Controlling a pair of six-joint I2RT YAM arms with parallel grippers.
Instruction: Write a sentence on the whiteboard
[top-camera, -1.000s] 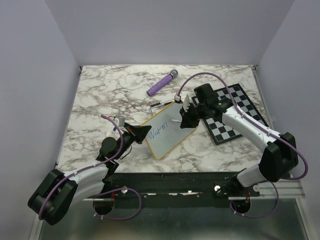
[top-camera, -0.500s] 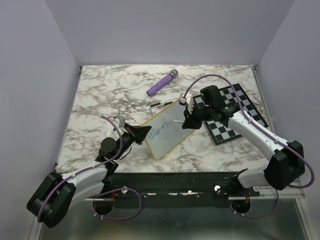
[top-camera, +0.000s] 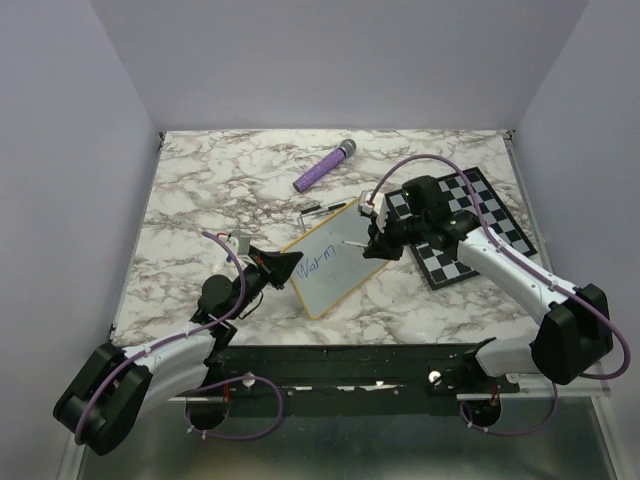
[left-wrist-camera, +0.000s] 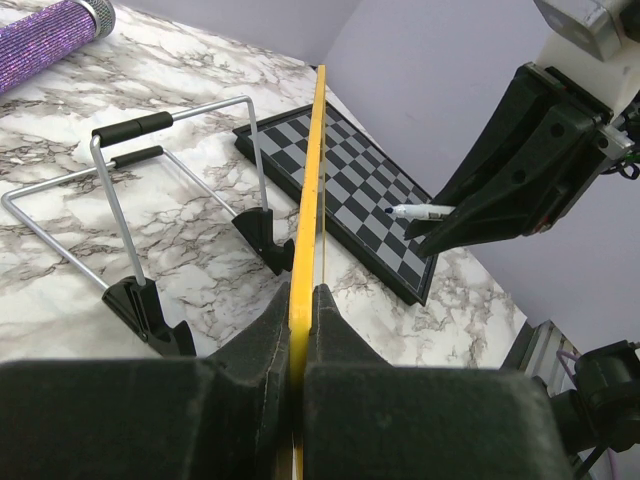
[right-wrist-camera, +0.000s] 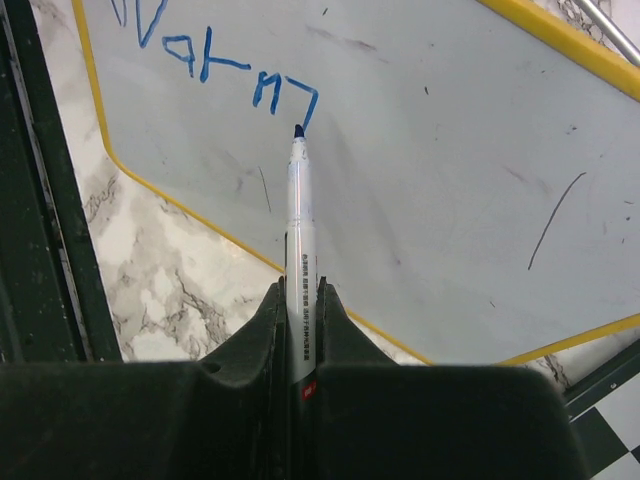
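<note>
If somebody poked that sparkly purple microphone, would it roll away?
Probably yes: the purple microphone is a round tube lying on its side on the flat marble table, with nothing touching it. Its grey head may make it curve. The glittery skin probably feels rough, not slippery.

Bright, even overhead light, soft shadows; the left gripper (left-wrist-camera: 300, 297) blurs close-up.

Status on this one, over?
Left gripper shut on whiteboard edge. Right gripper shut on marker, tip by blue word Warm. Nothing blocking the board.
</note>
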